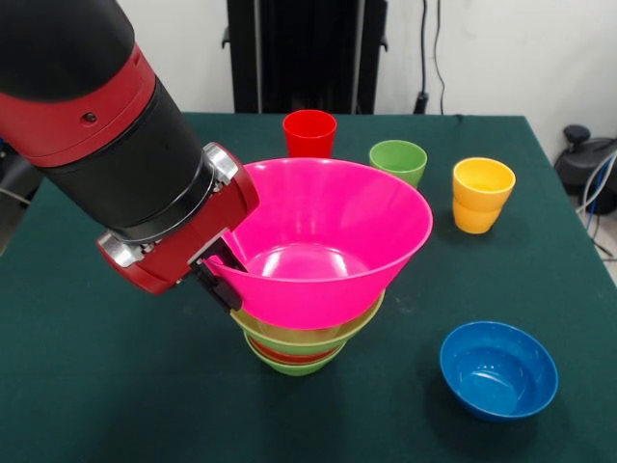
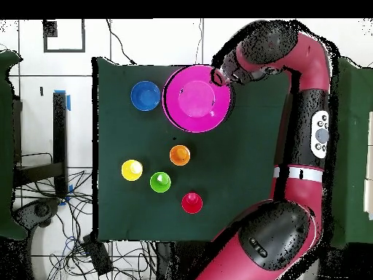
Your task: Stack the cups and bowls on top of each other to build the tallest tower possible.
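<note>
Gripper [image 1: 220,280] clamped on the pink bowl's [image 1: 328,241] rim – bowl tilted atop the tower [image 1: 297,349] of nested bowls, its mass lying away from the fingers, toward the blue bowl [image 1: 498,369] – likely needs levelling before release.

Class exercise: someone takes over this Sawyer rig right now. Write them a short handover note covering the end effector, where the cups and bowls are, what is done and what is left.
End effector: at the rim of the pink bowl; closed on it.
Tower: the pink bowl sits tilted on a green bowl, with red-orange and green rims below.
Blue bowl: alone on the table, upright.
Red cup, green cup, yellow cup: upright, apart, behind the tower. Orange cup: overhead view only.
Done: three bowls nested.
Left: pink bowl, blue bowl and cups.
</note>
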Controlling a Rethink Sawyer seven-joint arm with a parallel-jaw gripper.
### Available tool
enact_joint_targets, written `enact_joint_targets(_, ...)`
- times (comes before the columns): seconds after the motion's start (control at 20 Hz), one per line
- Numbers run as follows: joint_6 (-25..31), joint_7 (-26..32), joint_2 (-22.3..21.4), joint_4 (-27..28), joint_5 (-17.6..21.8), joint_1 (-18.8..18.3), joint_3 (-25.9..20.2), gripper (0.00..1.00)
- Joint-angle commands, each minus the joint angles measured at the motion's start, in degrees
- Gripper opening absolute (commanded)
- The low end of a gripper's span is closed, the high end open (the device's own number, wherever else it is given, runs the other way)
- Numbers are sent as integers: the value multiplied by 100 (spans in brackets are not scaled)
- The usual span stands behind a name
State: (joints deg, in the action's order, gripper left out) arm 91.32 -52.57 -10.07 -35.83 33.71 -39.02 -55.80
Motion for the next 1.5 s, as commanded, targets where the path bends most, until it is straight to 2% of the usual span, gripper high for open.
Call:
enact_joint_targets(0.05,-141,1334,145,-534,146,-10,440,0)
enact_joint_targets(1.05,-246,1308,139,-746,208,-98,473,0)
enact_joint_targets(1.5,-289,1358,161,-675,260,-94,440,0)
